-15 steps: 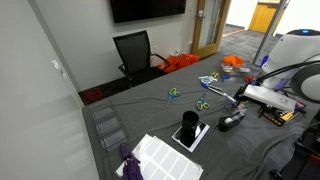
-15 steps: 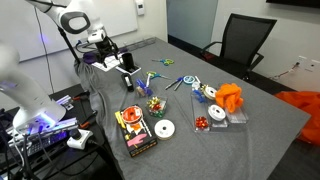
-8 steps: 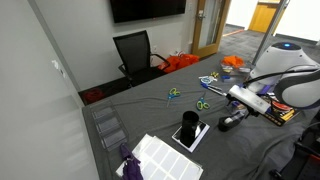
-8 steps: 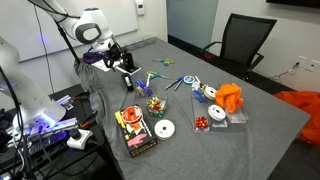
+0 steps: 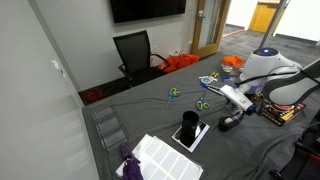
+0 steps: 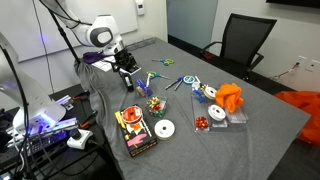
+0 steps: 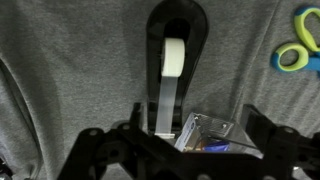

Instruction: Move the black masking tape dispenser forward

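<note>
Hanging above the grey counter point(image 5: 150, 115), the tool point(image 5: 227, 99) sits at the end of the white arm with its jaws spread wide and nothing held between them. The wrist view shows this most plainly: the two dark fingers point(image 7: 100, 150) stand far apart along the bottom edge of the picture, one on each side.

The black masking tape dispenser point(image 7: 178, 14) lies flat on the cloth below the tool, running lengthwise away from the camera. A white tape roll point(image 7: 174, 58) sits in the dispenser's rounded far end, and a pale strip leads from the roll down toward a shiny, clear piece point(image 7: 206, 130) between the fingers. Whether the fingers touch the dispenser cannot be told from this view.

In an exterior view the dispenser point(image 5: 232, 121) rests near the counter edge on the robot's side, with the tool above it and a visible gap between the two. In an exterior view from across the counter, the dispenser point(image 6: 128, 82) shows as a low dark shape just under the tool point(image 6: 125, 68).

A taller black mug on a white-edged pad point(image 5: 190, 130) stands near the dispenser but apart from it. Green-handled scissors point(image 5: 203, 104) lie further in on the counter, and the wrist view catches scissor handles point(image 7: 298, 45) at its upper right. A white sheet point(image 5: 160, 157) lies at the counter's near end, and a black office chair point(image 5: 135, 52) stands at the far end.
</note>
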Robot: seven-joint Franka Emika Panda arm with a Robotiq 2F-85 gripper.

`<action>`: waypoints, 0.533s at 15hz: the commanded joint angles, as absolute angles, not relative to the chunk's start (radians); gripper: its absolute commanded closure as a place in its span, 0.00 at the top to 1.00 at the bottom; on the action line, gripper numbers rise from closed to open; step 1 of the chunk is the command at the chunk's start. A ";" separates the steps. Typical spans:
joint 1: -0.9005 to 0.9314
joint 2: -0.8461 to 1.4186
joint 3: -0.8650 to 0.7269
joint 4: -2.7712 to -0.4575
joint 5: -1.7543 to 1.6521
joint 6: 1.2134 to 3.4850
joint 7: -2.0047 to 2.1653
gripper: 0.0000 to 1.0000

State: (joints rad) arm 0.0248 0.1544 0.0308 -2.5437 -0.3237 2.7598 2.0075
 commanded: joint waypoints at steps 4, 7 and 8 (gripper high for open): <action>0.067 0.158 -0.007 -2.538 -0.307 2.753 1.997 1.00; 0.081 0.170 0.006 -2.536 -0.252 2.747 1.978 1.00; 0.088 0.176 0.007 -2.534 -0.240 2.747 1.979 1.00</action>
State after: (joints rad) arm 0.0573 0.1609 0.0158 -2.5376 -0.2895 2.7536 2.0061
